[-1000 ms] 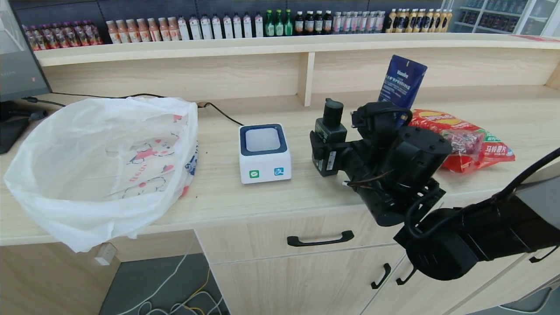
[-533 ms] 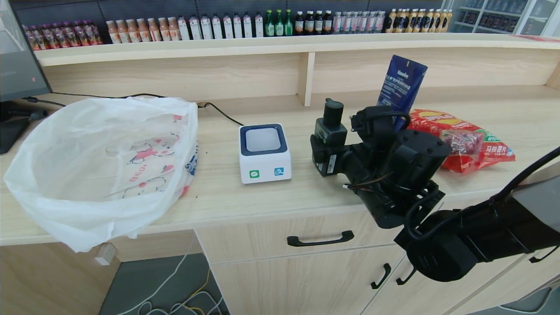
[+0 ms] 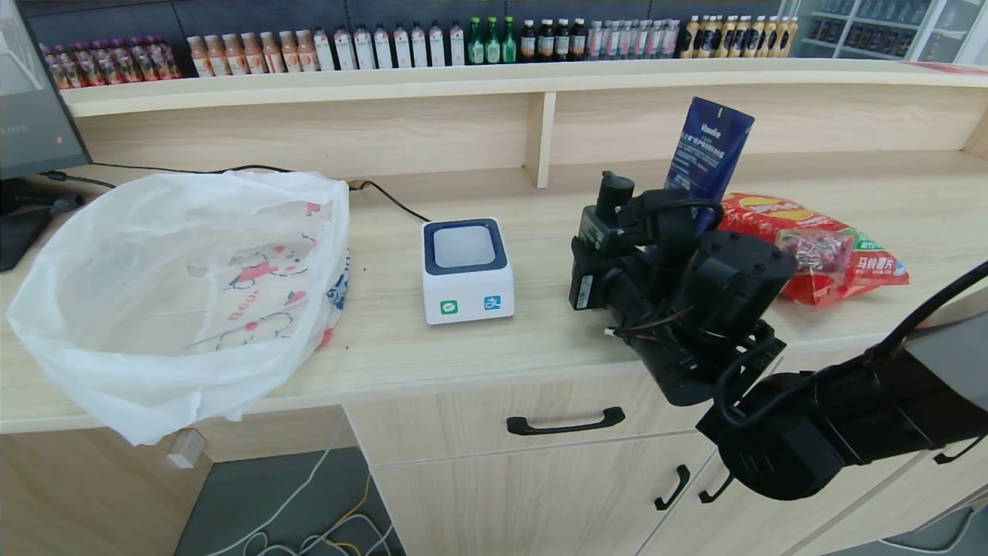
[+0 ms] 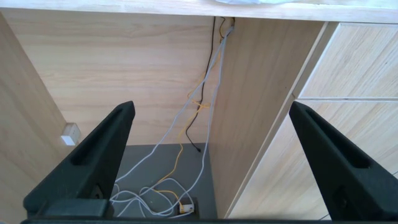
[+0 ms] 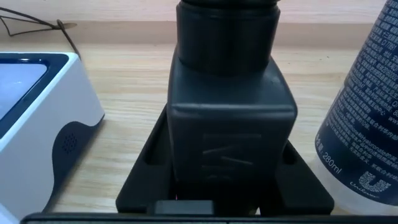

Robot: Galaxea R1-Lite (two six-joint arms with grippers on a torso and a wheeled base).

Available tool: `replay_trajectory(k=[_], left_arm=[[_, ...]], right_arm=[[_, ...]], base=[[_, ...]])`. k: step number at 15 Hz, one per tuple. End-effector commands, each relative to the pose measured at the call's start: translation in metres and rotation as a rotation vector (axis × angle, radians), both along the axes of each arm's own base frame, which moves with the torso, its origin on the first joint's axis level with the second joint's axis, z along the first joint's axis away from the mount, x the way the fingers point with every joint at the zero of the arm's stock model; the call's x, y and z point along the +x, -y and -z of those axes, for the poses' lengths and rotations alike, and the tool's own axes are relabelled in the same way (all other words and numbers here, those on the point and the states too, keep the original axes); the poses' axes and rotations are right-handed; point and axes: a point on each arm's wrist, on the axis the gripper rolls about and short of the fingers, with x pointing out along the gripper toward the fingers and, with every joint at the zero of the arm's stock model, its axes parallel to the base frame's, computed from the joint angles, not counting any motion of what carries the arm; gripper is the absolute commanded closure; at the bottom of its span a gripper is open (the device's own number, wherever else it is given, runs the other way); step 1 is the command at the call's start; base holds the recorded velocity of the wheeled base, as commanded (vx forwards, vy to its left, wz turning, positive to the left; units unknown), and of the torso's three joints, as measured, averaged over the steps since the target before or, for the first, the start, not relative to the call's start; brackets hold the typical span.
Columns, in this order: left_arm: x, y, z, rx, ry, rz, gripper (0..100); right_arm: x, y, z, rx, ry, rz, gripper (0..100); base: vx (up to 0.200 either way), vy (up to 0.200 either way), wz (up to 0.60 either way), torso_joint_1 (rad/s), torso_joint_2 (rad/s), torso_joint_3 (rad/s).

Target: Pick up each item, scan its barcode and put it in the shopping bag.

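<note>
Early days: right gripper (image 3: 594, 270) pinches dark bottle (image 3: 600, 224) beside scanner (image 3: 466, 266) mid-counter (image 3: 540, 340), scan not done I'd say. Shopping bag (image 3: 177, 293) at left end looks empty. Tube (image 3: 706, 147), chips (image 3: 841, 259) wait at right end. Left gripper (image 4: 214, 155) spread, empty

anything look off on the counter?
Nothing spilled or damaged. Only oddity: the shopping bag sags over the counter's front edge. The dark bottle sits upright in the right gripper.
</note>
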Motion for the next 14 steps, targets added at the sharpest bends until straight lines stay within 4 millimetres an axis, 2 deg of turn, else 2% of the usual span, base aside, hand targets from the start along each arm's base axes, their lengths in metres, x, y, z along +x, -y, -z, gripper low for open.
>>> replay_trajectory(k=[1, 4, 8, 9, 10, 11, 14], left_arm=[[0.0, 0.0, 0.0, -0.001, 0.0, 0.0, 0], [0.0, 0.0, 0.0, -0.001, 0.0, 0.0, 0], [0.0, 0.0, 0.0, -0.001, 0.0, 0.0, 0], [0.0, 0.0, 0.0, -0.001, 0.0, 0.0, 0], [0.0, 0.0, 0.0, -0.001, 0.0, 0.0, 0], [0.0, 0.0, 0.0, -0.001, 0.0, 0.0, 0], [0.0, 0.0, 0.0, -0.001, 0.0, 0.0, 0]], right_arm=[[-0.004, 0.0, -0.006, 0.013, 0.02, -0.007, 100], [-0.012, -0.006, -0.007, 0.014, 0.018, -0.035, 100], [-0.037, 0.001, -0.021, 0.028, 0.037, -0.066, 100], [-0.054, 0.005, -0.025, 0.026, 0.036, -0.09, 100], [-0.062, 0.007, -0.026, 0.025, 0.033, -0.099, 100], [-0.084, 0.016, -0.03, 0.023, 0.031, -0.123, 100], [-0.119, 0.043, -0.032, 0.018, 0.027, -0.146, 100]], base=[[0.0, 0.0, 0.0, 0.0, 0.0, 0.0], [0.0, 0.0, 0.0, 0.0, 0.0, 0.0], [0.0, 0.0, 0.0, 0.0, 0.0, 0.0], [0.0, 0.0, 0.0, 0.0, 0.0, 0.0], [0.0, 0.0, 0.0, 0.0, 0.0, 0.0], [0.0, 0.0, 0.0, 0.0, 0.0, 0.0], [0.0, 0.0, 0.0, 0.0, 0.0, 0.0]])
